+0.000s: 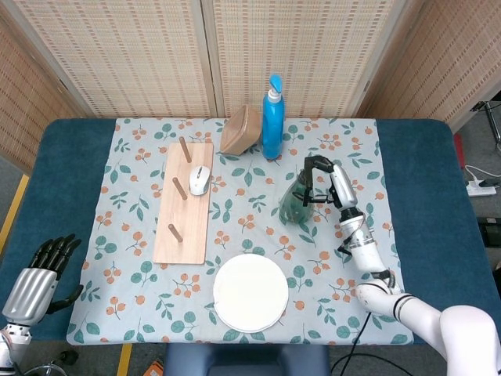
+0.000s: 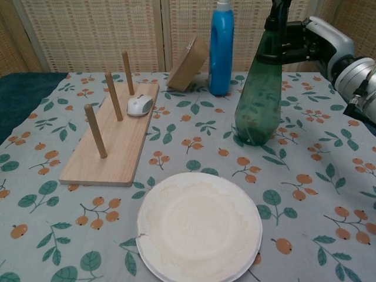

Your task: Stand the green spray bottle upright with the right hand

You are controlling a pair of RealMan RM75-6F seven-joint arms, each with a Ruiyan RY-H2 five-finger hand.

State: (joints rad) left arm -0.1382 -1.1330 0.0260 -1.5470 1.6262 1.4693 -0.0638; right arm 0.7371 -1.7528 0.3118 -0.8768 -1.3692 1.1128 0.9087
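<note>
Bottle [image 2: 258, 94] stands on the floral cloth [image 1: 141, 274], right of centre, between the blue bottle [image 2: 222, 50] behind and the plate [image 2: 200, 226] in front. Base appears to be on the cloth, but whether it sits fully flat cannot be told from either view. Long axis close to vertical; in the chest view the neck seems tipped slightly right, toward the hand.

Right hand [image 2: 314, 44] comes in from the bottle's right side at neck height, fingers wrapped around the neck just below the spray head. Grip is high on the bottle, well above the base, and the body stands on the cloth below the hold. Head view shows the same: hand [image 1: 327, 182] just right of the dark green body [image 1: 296, 205], forearm trailing back toward the table's near right.

Left hand [image 1: 35, 286] idles off the cloth at the near left corner, fingers apart, holding nothing, well away from the bottle. Right hand is the only one in reach.

Judgement: the uprighting looks nearly done. What remains is to let go; the bottle already stands.
</note>
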